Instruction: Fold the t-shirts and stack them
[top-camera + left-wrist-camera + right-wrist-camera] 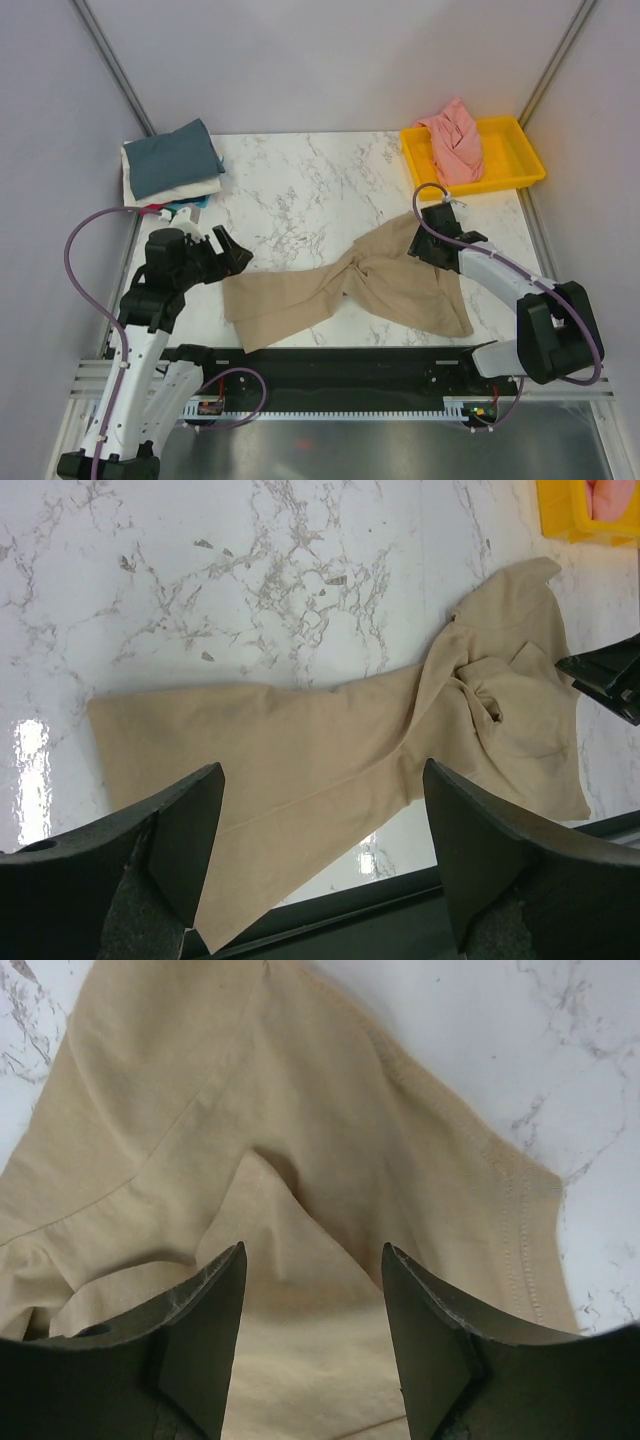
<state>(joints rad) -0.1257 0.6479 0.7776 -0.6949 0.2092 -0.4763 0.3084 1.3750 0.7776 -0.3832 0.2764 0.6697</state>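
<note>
A tan t-shirt (340, 290) lies crumpled and twisted at the table's near middle. My left gripper (235, 252) is open and empty, held high near the shirt's left end. In the left wrist view its fingers (190, 840) straddle the tan cloth (330, 740). My right gripper (432, 238) is open, low over the shirt's upper right part; its wrist view shows the jaws (313, 1250) apart over a fold of tan cloth (300, 1140). A salmon-pink shirt (455, 140) lies bunched in the tray. Folded shirts (170, 160) are stacked at the far left, slate-blue on top, cream beneath, teal and red edges showing.
A yellow plastic tray (520, 170) stands at the far right corner; its corner also shows in the left wrist view (575, 515). Grey walls and metal posts enclose the marble table (300, 190). A black rail runs along the near edge.
</note>
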